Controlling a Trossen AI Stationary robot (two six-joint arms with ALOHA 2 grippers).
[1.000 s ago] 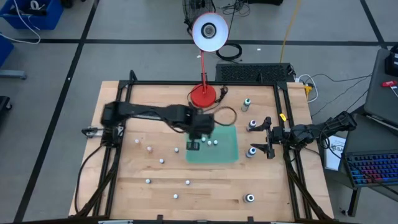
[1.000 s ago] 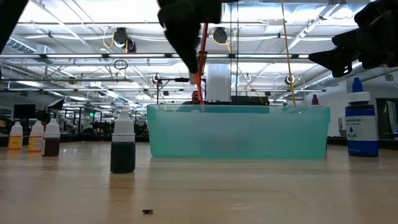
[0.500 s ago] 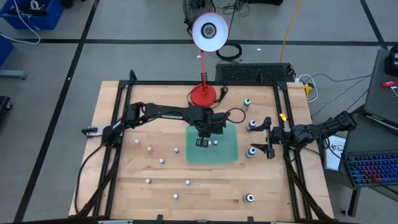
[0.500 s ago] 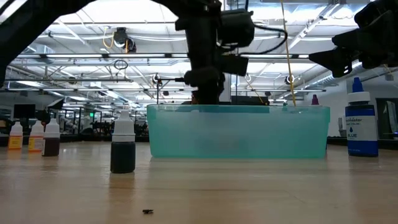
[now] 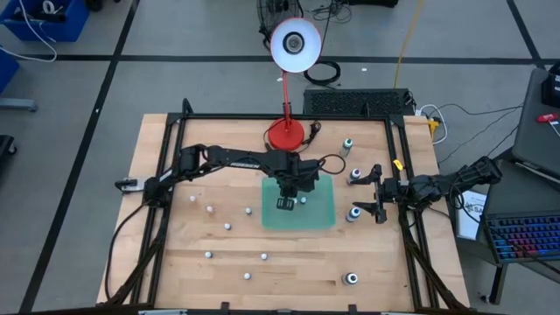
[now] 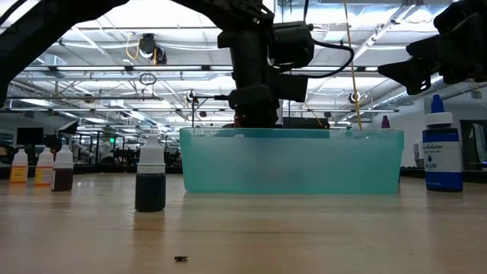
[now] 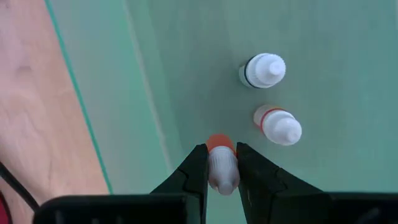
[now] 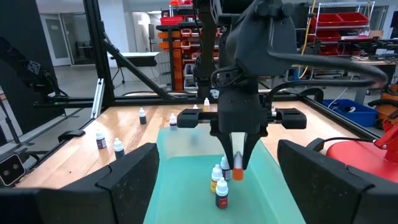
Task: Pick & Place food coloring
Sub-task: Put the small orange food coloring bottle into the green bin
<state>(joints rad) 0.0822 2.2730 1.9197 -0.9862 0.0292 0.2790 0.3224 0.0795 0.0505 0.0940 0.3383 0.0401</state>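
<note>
— What sits near the left claw (image 7: 222,163)?
— Three small bottles (image 7: 277,125) stand in the see-through green bin (image 7: 323,37). The claw grips a white-capped bottle (image 7: 222,167) above it.
— And the right claw (image 5: 376,194)?
— It waits wide open beside the bin.

high: overhead, whole table | low: tabletop level | wrists: close, both see green bin (image 8: 186,168)

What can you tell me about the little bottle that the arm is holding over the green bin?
The little bottle is a small dropper bottle with a white tip and an orange band below it. The left gripper pinches it between two dark fingers, above the floor of the green bin. It hangs cap up over the bin, near three similar bottles standing inside.
</note>
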